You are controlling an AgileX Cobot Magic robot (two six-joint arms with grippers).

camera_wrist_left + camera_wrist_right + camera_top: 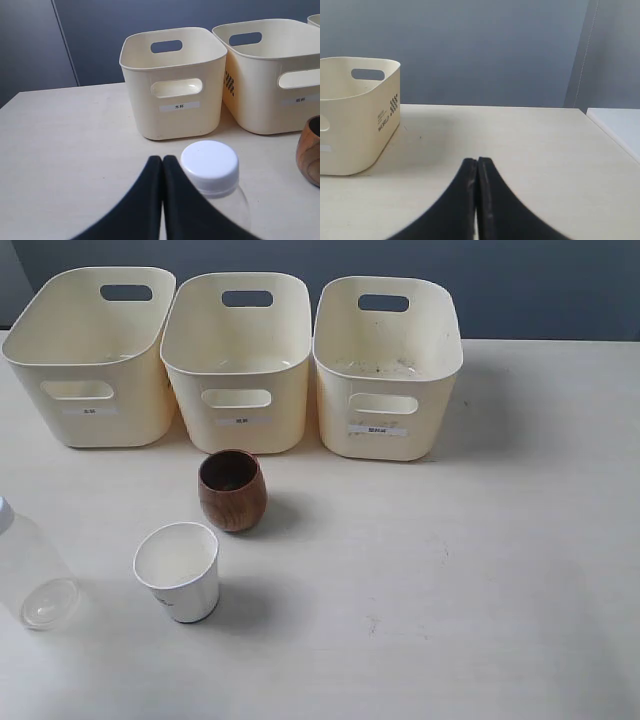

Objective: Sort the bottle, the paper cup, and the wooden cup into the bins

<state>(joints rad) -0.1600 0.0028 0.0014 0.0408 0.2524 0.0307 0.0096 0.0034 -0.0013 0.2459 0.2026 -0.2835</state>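
Three cream bins stand in a row at the back: left bin (95, 400), middle bin (240, 400) and right bin (385, 410). In front of the middle one sits the brown wooden cup (232, 490), and nearer stands the white paper cup (180, 572). The clear bottle (30, 575) is at the left edge of the exterior view. In the left wrist view its white cap (210, 165) lies just beside my shut left gripper (162, 159), not between the fingers. My right gripper (477, 161) is shut and empty over bare table. Neither gripper shows in the exterior view.
The wooden cup (311, 157) shows at the edge of the left wrist view, with two bins (172, 120) behind. The right wrist view shows one bin (355, 130) and the table's corner (580, 111) against a grey wall.
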